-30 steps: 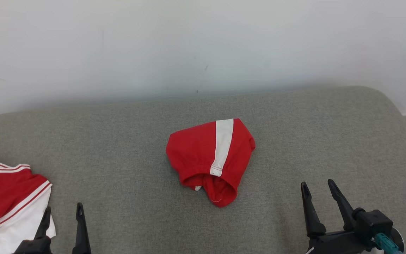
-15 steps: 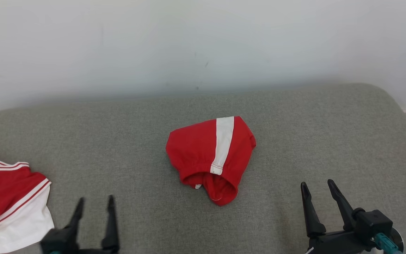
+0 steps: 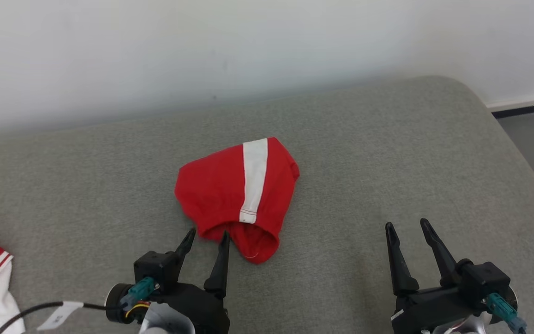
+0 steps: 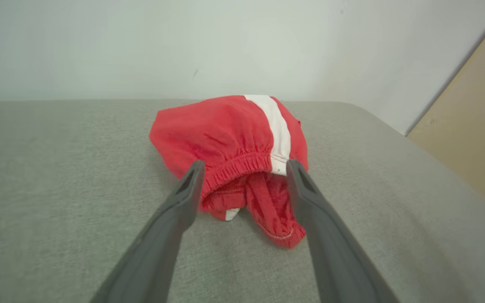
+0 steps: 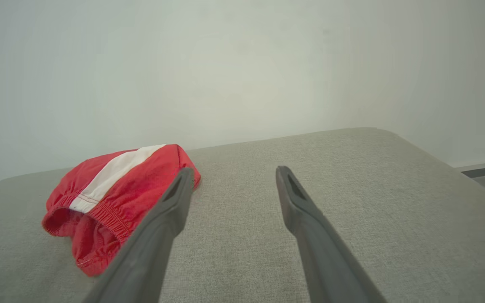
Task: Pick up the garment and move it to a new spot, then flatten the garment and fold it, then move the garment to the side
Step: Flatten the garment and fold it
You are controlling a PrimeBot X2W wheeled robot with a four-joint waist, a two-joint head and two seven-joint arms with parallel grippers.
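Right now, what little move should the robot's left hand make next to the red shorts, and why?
Probably ease the left gripper a little forward and down. Its jaws stand open and its tips are just at the near elastic edge of the shorts, with nothing gripped yet, so the cloth needs to come between the fingers before they shut.

Black left end effector (image 3: 208,232), teal connector (image 3: 140,288), tagged cable (image 3: 35,310).

Nothing is legible; the white tag (image 3: 58,315) is too blurred.
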